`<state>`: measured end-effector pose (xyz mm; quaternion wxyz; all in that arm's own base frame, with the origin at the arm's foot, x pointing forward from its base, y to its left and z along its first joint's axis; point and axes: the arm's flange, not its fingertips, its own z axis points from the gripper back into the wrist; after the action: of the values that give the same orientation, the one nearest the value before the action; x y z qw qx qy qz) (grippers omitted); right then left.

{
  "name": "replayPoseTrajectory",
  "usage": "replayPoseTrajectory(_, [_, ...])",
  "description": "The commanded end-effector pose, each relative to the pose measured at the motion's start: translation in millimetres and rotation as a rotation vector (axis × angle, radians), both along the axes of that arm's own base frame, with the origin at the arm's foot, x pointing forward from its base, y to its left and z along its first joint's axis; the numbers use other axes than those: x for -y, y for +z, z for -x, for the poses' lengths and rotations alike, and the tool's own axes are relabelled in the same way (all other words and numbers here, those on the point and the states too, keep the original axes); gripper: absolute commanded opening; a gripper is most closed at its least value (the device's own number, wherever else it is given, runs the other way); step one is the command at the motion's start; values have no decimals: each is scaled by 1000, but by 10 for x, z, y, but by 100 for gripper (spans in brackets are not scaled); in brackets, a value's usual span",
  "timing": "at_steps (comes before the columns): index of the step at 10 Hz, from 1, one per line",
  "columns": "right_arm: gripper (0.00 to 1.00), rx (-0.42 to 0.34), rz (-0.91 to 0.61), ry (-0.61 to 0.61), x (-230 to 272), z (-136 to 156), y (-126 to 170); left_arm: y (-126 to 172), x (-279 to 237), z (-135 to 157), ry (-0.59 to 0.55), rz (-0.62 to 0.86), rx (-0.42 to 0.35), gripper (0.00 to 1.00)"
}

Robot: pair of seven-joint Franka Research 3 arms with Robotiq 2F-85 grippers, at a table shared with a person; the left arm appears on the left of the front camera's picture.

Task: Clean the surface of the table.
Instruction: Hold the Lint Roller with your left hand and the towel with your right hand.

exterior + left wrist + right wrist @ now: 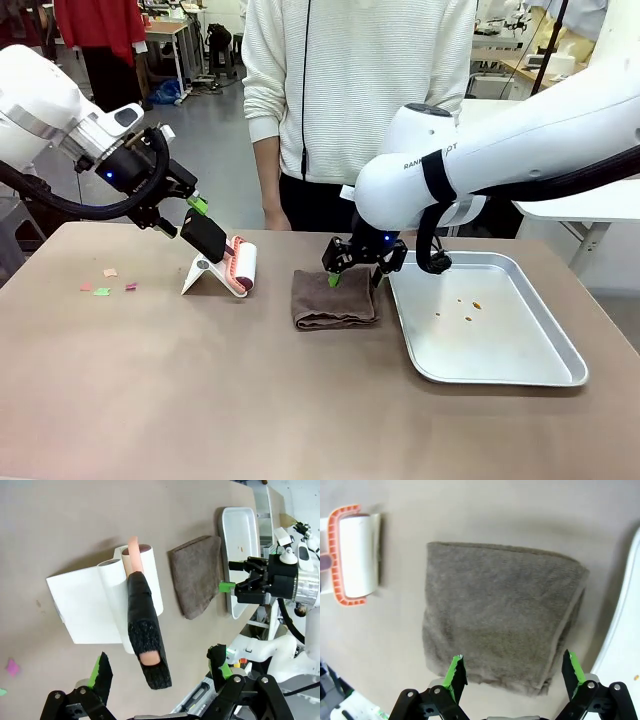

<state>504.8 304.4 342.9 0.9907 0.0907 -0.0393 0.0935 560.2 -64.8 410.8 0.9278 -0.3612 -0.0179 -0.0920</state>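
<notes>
- The brownish-tan counter (200,400) runs the full width of the front view. A person (350,90) in a white sweater stands at its far edge.
- In the front view, the left jaws hang over the far left-centre, at the black handle (203,236) of a lint roller (243,266). The roller leans on a white stand (203,275). This view does not show whether the jaws touch the handle.
- The left wrist view shows it: the left jaws are open. Their green-padded fingers (102,672) sit one on each side of the handle, with a gap on both sides, so nothing is gripped.
- In the front view, the right jaws are low over the far edge of a folded brown towel (335,298) at mid-counter.
- The right wrist view shows the right jaws open wide, with the fingers (455,672) spread across much of the towel's edge. Whether the tips touch the cloth cannot be told.
- A shallow silver tray (540,372) lies to the right, just beside the towel, with a narrow strip of counter between them. The front view picks out a few brown crumbs (468,305) in it.
- Small pink and green paper scraps (107,282) lie at the far left, with bare counter between them and the stand.
- Scraps, roller, towel and tray form a row across the far half. The near half of the counter is open except at the right, where the tray reaches into it.
</notes>
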Motion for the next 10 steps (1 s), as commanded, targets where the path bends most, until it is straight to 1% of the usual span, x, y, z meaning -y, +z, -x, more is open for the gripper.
replayPoseTrajectory(1, [100,-2,59,-51,-83,-39,-15,26,67,-57,2,9,-23,100])
replayPoseTrajectory(4, [100,-34,71,-58,-71,-62,-126,-4,81,-76,9,-4,-36,100])
replayPoseTrajectory(7, [100,-47,91,-99,-81,-104,-314,-19,83,-77,11,-10,-41,100])
replayPoseTrajectory(10, [100,-52,95,-114,-81,-126,-359,-35,78,-80,12,-16,-42,100])
